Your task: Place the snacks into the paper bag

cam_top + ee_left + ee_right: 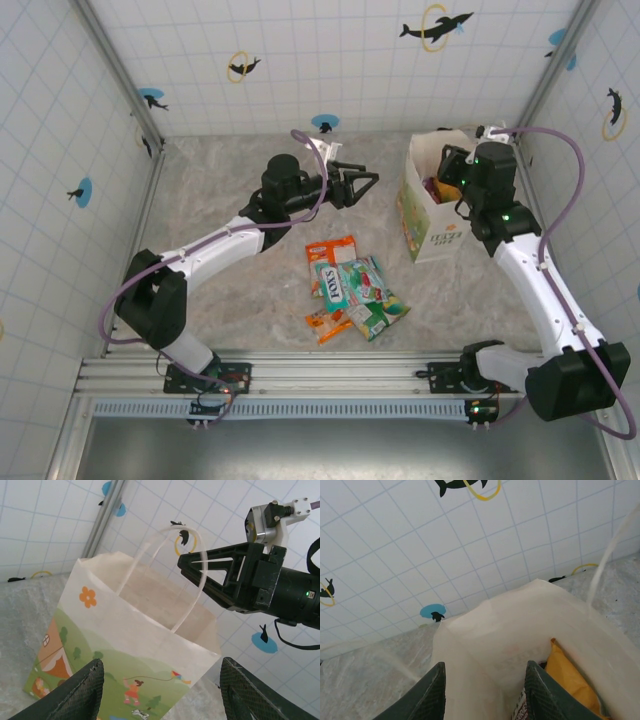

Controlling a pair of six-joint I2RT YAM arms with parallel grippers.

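Grey marbled worktop (pixel 220 190): right end effector (pixel 485 690), released over tall white paper bag (pixel 437 235), should lift straight up, clear of thin string handles (pixel 186 611). Left end effector (pixel 366 185) released, empty

Inspection finding, one legible item: the green-and-white snack packet (pixel 336 283) lying in the pile on the surface (pixel 230 190) carries large white letters, rotated in the overhead view, that appear to read "FOX'S". Print on the other snacks (pixel 375 303) beside it is too small for me to make out. The paper bag (pixel 438 232) bears a short green mark on its front panel, but I cannot resolve the letters. Through my right wrist camera, a packet edge (pixel 519 711) inside the bag shows dark print that is illegible.
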